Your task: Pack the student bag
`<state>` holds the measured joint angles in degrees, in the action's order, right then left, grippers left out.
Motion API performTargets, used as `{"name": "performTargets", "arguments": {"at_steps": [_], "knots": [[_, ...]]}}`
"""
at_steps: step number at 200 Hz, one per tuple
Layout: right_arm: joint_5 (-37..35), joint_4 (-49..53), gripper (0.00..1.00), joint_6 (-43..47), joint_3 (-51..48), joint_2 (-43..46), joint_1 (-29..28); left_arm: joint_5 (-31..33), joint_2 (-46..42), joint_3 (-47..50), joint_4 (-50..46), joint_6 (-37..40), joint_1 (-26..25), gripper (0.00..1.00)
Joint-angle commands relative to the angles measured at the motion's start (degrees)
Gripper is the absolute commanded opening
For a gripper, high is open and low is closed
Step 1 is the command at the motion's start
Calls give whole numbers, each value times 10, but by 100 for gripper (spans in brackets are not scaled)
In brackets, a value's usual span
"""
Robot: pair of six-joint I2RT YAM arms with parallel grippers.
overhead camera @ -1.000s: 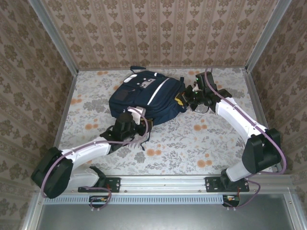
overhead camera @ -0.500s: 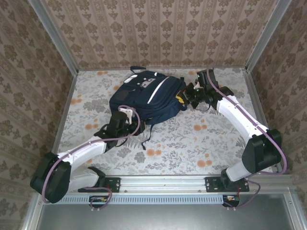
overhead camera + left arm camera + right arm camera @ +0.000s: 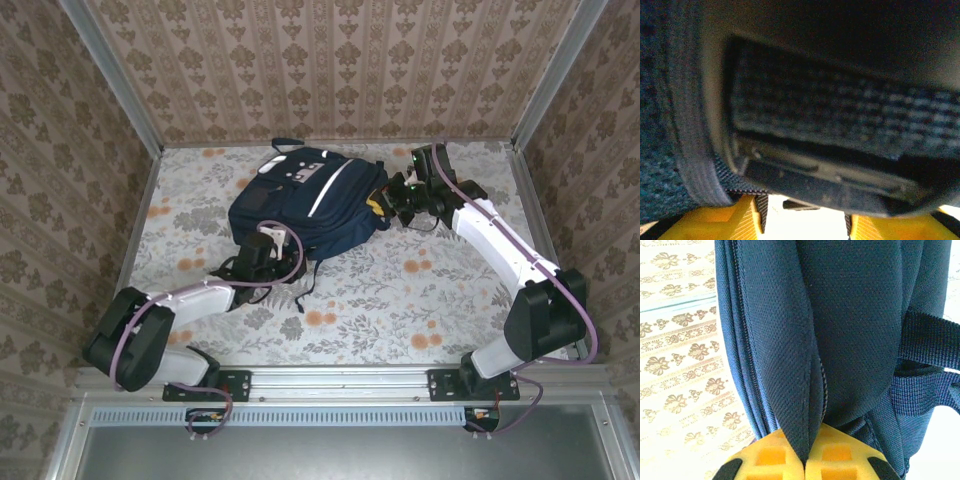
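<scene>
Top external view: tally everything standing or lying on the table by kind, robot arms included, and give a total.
Student bag: 1
Robot arms: 2 (left arm, right arm)
Total: 3

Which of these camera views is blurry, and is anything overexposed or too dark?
Left wrist view: soft and dim, pressed too close to the navy-blue fabric backpack, with a blown-out white patch at the bottom edge. Right wrist view: sharp, with the weave crisp, though the patterned backdrop looks pale and washed out. Top external view: evenly lit and in focus, with only soft shadows.
</scene>
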<state>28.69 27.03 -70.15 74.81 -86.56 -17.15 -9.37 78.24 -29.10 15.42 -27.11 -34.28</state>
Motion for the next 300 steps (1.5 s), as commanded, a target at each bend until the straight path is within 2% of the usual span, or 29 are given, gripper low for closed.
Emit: {"name": "performTargets", "arguments": {"at_steps": [1,40,70,105,151,215,262,300], "knots": [[69,-79,0,-25,13,33,-8,7,13,-31,39,31,6,41],[68,-89,0,-25,-13,37,-13,18,-4,-40,33,68,7,11],[63,-92,0,-18,-28,36,-13,9,-23,-36,24,84,7,0],[49,-85,0,-7,-33,31,-16,1,-46,-32,8,82,-22,0],[31,-92,0,-5,-46,29,-22,4,-49,-29,11,28,-86,0],[-3,-91,0,11,-80,35,-52,-4,1,-133,-23,6,-147,0],[-37,-111,0,31,-158,47,-117,-8,26,-154,-45,-1,-167,0],[-44,-116,0,98,-162,12,-208,8,-40,-106,-96,0,-167,0]]}}
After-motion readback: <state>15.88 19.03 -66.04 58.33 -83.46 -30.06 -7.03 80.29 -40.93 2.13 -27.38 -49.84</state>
